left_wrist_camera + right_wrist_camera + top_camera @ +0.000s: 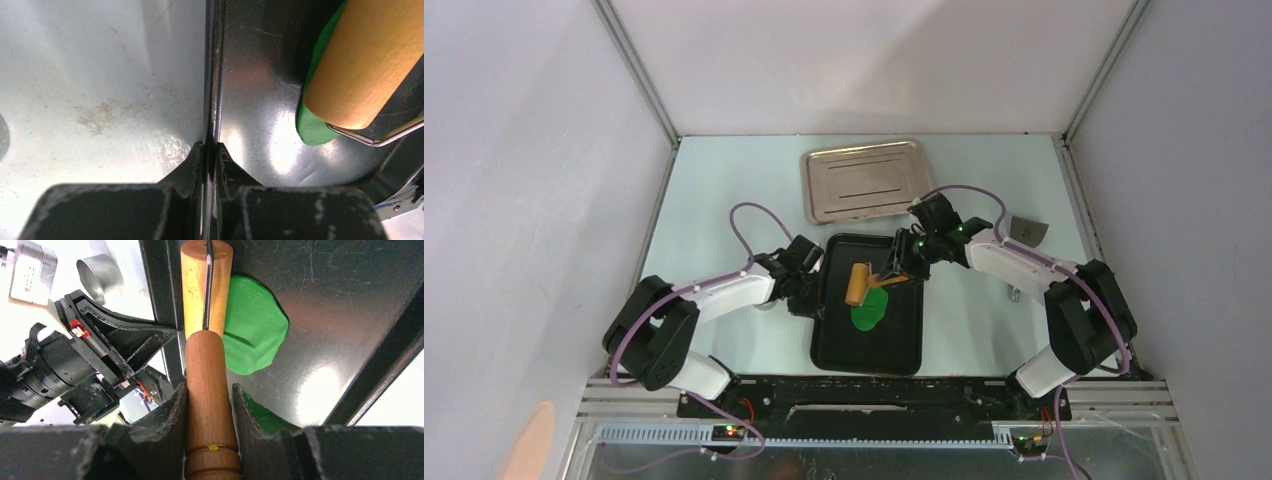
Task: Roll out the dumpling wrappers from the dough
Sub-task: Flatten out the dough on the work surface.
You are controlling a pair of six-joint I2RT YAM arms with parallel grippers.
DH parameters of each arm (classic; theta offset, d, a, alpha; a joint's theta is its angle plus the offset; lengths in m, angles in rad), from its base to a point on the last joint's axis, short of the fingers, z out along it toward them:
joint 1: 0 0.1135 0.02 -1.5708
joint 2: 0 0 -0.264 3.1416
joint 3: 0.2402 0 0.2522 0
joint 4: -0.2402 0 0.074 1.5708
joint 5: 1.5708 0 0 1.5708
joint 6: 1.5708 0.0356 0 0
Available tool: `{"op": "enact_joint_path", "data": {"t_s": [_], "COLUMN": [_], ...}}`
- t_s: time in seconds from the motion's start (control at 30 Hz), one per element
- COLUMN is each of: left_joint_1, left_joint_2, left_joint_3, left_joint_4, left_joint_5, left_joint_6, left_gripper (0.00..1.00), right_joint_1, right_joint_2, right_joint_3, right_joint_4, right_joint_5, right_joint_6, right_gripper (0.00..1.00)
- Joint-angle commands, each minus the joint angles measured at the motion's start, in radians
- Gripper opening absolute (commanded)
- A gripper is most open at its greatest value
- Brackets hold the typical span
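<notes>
Item: black tray (867,345), rectangular, set on the pale worktop (714,200) between the two arms. Contents: the dough (255,335), bright green, flattened to a smooth oval sheet and laid flat on the tray floor, about midway between the tray's left rim and its right. No separate round wrappers are seen. Tool: a wooden roller (206,360), made up of a pale cylindrical head on a wire yoke and a darker turned handle. The head is laid across the left edge of the dough, and most of the sheet is left uncovered to the right of it. Right hand (209,390): its two fingers are pressed against either side of the roller handle, which is pinched between them. Left hand (210,147): its fingers are brought almost together, with the tray's left rim clamped between the tips, one finger outside over the worktop and one inside the tray. Further items: a silver metal tray (864,180), placed on the worktop just beyond the black tray, and a small metal cup (100,270), stood beside the left arm.
</notes>
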Motion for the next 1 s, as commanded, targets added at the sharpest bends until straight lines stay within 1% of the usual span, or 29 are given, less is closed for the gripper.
{"op": "enact_joint_path", "data": {"t_s": [0.0, 0.1, 0.17, 0.3, 0.47, 0.57, 0.63, 0.77, 0.97], "left_joint_1": [-0.005, -0.005, -0.005, -0.005, -0.005, -0.005, -0.005, -0.005, -0.005], "left_joint_2": [0.019, 0.021, 0.027, 0.026, 0.023, 0.016, 0.008, 0.001, 0.002], "left_joint_3": [0.031, 0.039, 0.048, 0.059, 0.056, 0.051, 0.049, 0.045, 0.056], "left_joint_4": [0.058, 0.047, 0.038, 0.026, 0.026, 0.018, 0.014, 0.009, 0.006], "left_joint_5": [0.003, -0.004, -0.012, -0.026, -0.033, -0.039, -0.044, -0.047, -0.04], "left_joint_6": [0.008, 0.018, 0.021, 0.023, 0.023, 0.024, 0.026, 0.026, 0.026], "left_gripper": [0.0, 0.0, 0.0, 0.0, 0.0, 0.0, 0.0, 0.0, 0.0], "right_joint_1": [-0.003, -0.006, 0.007, 0.022, 0.001, -0.05, -0.063, -0.067, -0.096], "right_joint_2": [0.029, -0.055, -0.089, -0.139, -0.058, -0.021, -0.049, -0.108, -0.212], "right_joint_3": [-0.097, -0.095, -0.095, -0.107, -0.108, -0.106, -0.082, 0.011, 0.098], "right_joint_4": [-0.347, -0.409, -0.482, -0.539, -0.504, -0.429, -0.397, -0.452, -0.482], "right_joint_5": [0.082, -0.003, -0.017, -0.058, -0.07, -0.177, -0.216, -0.208, -0.213], "right_joint_6": [-0.161, -0.224, -0.256, -0.279, -0.274, -0.244, -0.228, -0.248, -0.235], "right_gripper": [0.0, 0.0, 0.0, 0.0, 0.0, 0.0, 0.0, 0.0, 0.0]}}
